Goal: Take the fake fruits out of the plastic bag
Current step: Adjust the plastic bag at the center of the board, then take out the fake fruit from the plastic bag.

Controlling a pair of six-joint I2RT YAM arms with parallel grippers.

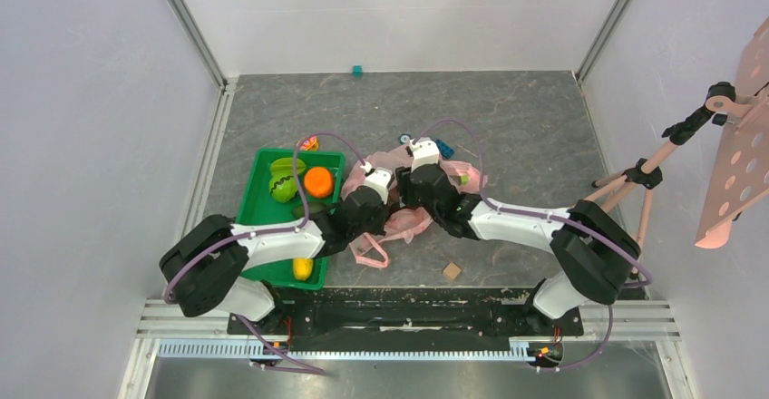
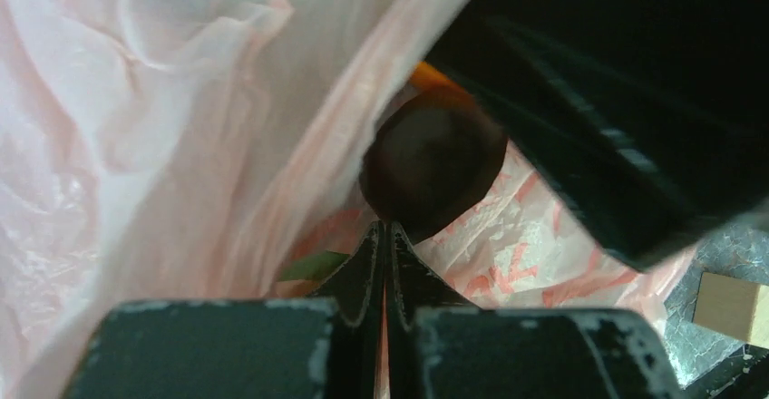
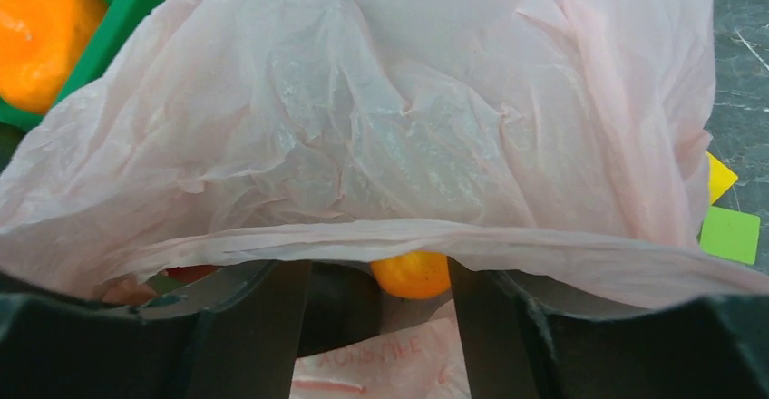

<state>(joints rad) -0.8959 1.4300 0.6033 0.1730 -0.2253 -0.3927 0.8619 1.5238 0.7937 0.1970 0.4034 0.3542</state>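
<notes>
The pink plastic bag (image 1: 406,224) lies crumpled in the middle of the table, and both grippers are at its mouth. My left gripper (image 1: 377,181) is shut, with a thin fold of the bag (image 2: 181,145) pinched between its tips (image 2: 387,228). Just past them a dark, shadowed round fruit (image 2: 433,172) sits inside the bag. My right gripper (image 1: 423,156) is open; its fingers (image 3: 263,326) reach in under the bag's upper layer (image 3: 408,127). An orange-yellow fruit (image 3: 413,274) lies between them, untouched, beside a dark round shape. A bit of red (image 3: 190,273) shows at the left.
A green tray (image 1: 263,201) left of the bag holds an orange ball (image 1: 318,181), a green fruit and a yellow fruit (image 1: 302,269). A small wooden block (image 1: 451,270) lies near the front. Small coloured blocks (image 3: 730,234) lie right of the bag. A tripod (image 1: 648,174) stands at the right.
</notes>
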